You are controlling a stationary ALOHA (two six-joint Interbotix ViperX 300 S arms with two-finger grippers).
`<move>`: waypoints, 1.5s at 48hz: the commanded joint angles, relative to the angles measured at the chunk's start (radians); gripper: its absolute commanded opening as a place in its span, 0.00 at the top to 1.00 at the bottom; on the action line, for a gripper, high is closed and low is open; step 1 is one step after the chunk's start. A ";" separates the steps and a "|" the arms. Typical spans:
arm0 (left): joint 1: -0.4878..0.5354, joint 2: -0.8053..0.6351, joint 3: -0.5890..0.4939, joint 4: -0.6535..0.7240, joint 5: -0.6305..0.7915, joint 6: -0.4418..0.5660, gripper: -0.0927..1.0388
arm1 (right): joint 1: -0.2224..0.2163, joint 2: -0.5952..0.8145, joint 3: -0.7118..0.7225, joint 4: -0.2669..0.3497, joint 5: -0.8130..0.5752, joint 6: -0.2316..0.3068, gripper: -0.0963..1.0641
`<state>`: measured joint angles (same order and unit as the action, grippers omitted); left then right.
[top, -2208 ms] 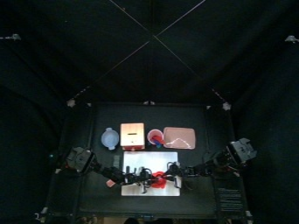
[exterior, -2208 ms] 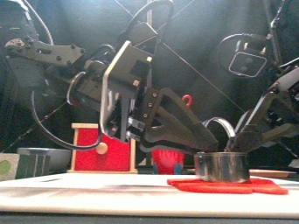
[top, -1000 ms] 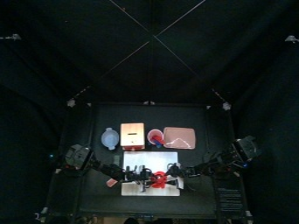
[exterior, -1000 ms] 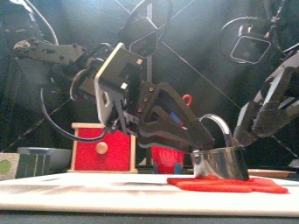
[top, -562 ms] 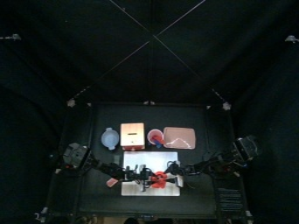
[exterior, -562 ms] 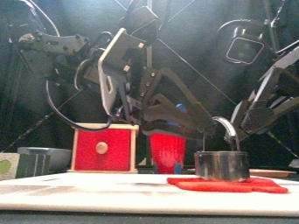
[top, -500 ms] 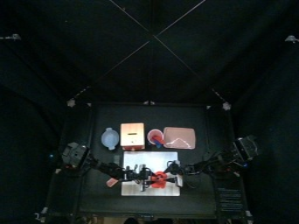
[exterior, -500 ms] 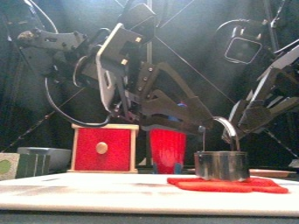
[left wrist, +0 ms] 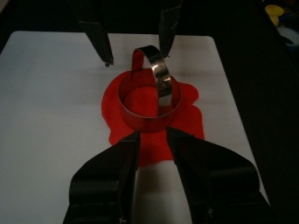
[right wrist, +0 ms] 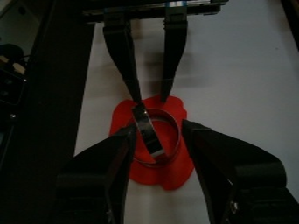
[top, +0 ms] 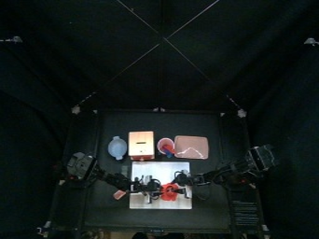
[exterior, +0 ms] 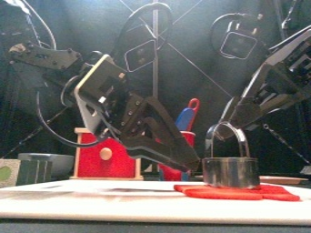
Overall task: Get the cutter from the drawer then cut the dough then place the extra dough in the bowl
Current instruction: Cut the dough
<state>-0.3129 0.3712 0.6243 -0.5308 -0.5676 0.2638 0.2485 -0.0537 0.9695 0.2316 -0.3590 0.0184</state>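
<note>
Red flat dough disc is lying on the white cutting board, round metal wire-handled cutter standing on it. Right gripper is straddling its handle, jaws spread; left gripper is hovering beside, slightly parted, empty. Step 2, cutting, seems in hand; next, moving trimmings to the blue-grey bowl.

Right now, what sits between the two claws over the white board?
The metal cutter, standing on the red dough, lies between the left gripper and right gripper; the left wrist view shows it.
</note>
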 commanded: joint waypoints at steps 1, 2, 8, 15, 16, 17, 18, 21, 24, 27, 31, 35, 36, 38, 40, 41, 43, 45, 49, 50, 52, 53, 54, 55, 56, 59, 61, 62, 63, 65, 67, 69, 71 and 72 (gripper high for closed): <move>0.009 -0.003 -0.020 0.002 -0.002 0.000 0.28 | -0.006 0.003 -0.023 -0.005 -0.003 0.000 0.21; 0.012 0.002 -0.023 0.002 -0.002 0.002 0.28 | -0.006 0.009 -0.025 -0.005 -0.003 -0.002 0.21; 0.018 0.015 -0.032 0.002 0.002 0.002 0.32 | -0.006 0.026 -0.037 -0.009 -0.003 0.000 0.21; 0.021 0.015 -0.034 0.002 0.008 0.002 0.39 | -0.006 0.028 -0.038 -0.009 -0.003 0.000 0.22; 0.021 0.017 -0.032 0.002 0.009 0.002 0.39 | -0.008 0.028 -0.038 -0.009 -0.003 0.000 0.22; 0.023 0.017 -0.032 0.002 0.012 0.002 0.39 | -0.008 0.028 -0.038 -0.011 -0.003 0.000 0.22; 0.023 0.017 -0.032 0.002 0.012 0.002 0.39 | -0.006 0.029 -0.038 -0.011 -0.003 0.000 0.22; 0.023 0.017 -0.034 0.000 0.020 0.000 0.39 | -0.005 0.032 -0.038 -0.011 -0.002 0.000 0.22; 0.023 0.018 -0.032 0.000 0.025 0.000 0.39 | -0.005 0.038 -0.040 -0.011 -0.002 0.002 0.22; 0.023 0.020 -0.032 0.000 0.026 -0.002 0.39 | -0.003 0.043 -0.044 -0.009 -0.002 0.002 0.22; 0.023 0.025 -0.032 0.000 0.026 -0.002 0.39 | -0.002 0.049 -0.049 -0.009 0.002 0.000 0.22; 0.023 0.026 -0.034 0.000 0.028 -0.002 0.39 | -0.002 0.051 -0.051 -0.011 0.008 0.000 0.22; 0.023 0.026 -0.032 0.000 0.028 -0.002 0.39 | -0.002 0.051 -0.051 -0.011 0.008 0.000 0.22; 0.023 0.028 -0.032 0.000 0.029 -0.002 0.39 | -0.002 0.051 -0.051 -0.011 0.009 0.000 0.24; 0.023 0.028 -0.034 0.000 0.032 -0.002 0.39 | -0.002 0.051 -0.051 -0.012 0.011 0.000 0.28; 0.023 0.028 -0.032 0.000 0.034 -0.002 0.39 | -0.002 0.051 -0.051 -0.014 0.012 0.000 0.30; 0.025 0.028 -0.032 0.000 0.043 -0.002 0.39 | -0.002 0.051 -0.051 -0.014 0.012 0.000 0.36; 0.026 0.028 -0.032 0.000 0.055 -0.002 0.39 | -0.002 0.051 -0.052 -0.015 0.012 -0.002 0.40; 0.028 0.028 -0.034 0.000 0.064 -0.002 0.39 | 0.000 0.049 -0.055 -0.017 0.012 -0.002 0.45; 0.028 0.028 -0.034 0.000 0.064 -0.002 0.39 | -0.002 0.046 -0.058 -0.020 0.011 -0.002 0.45; 0.028 0.028 -0.034 0.000 0.066 -0.002 0.39 | -0.002 0.041 -0.058 -0.026 0.012 0.000 0.45; 0.028 0.028 -0.032 0.000 0.064 -0.002 0.39 | -0.002 0.040 -0.058 -0.031 0.012 0.000 0.45; 0.028 0.028 -0.034 0.000 0.064 -0.002 0.39 | -0.002 0.035 -0.058 -0.034 0.014 0.000 0.45; 0.028 0.028 -0.034 0.000 0.064 -0.002 0.39 | -0.003 0.031 -0.058 -0.035 0.017 0.000 0.45; 0.028 0.028 -0.034 0.000 0.064 -0.002 0.39 | -0.006 0.026 -0.058 -0.037 0.020 0.000 0.45; 0.028 0.028 -0.032 0.000 0.066 -0.002 0.39 | -0.008 0.011 -0.058 -0.037 0.026 0.000 0.45; 0.028 0.028 -0.032 0.000 0.067 -0.002 0.39 | -0.014 -0.008 -0.055 -0.044 0.031 -0.002 0.45; 0.028 0.028 -0.032 0.000 0.066 -0.002 0.39 | -0.020 -0.015 -0.054 -0.049 0.031 -0.002 0.45; 0.028 0.028 -0.032 0.000 0.066 -0.002 0.39 | -0.025 -0.023 -0.052 -0.054 0.031 -0.002 0.45; 0.028 0.028 -0.032 0.000 0.066 -0.002 0.39 | -0.041 -0.043 -0.046 -0.064 0.034 -0.002 0.45; 0.028 0.028 -0.032 0.000 0.066 -0.002 0.39 | -0.063 -0.064 -0.037 -0.075 0.038 -0.002 0.45; 0.029 0.026 -0.032 0.000 0.066 -0.002 0.39 | -0.081 -0.084 -0.028 -0.084 0.044 -0.002 0.45; 0.028 0.026 -0.032 0.000 0.066 -0.002 0.39 | -0.101 -0.103 -0.017 -0.094 0.052 -0.002 0.45; 0.028 0.026 -0.032 0.000 0.066 -0.002 0.39 | -0.112 -0.112 -0.012 -0.097 0.055 -0.002 0.45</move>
<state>-0.2869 0.4050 0.6044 -0.5323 -0.5031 0.2623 0.1626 -0.1166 0.9572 0.1427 -0.3053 0.0199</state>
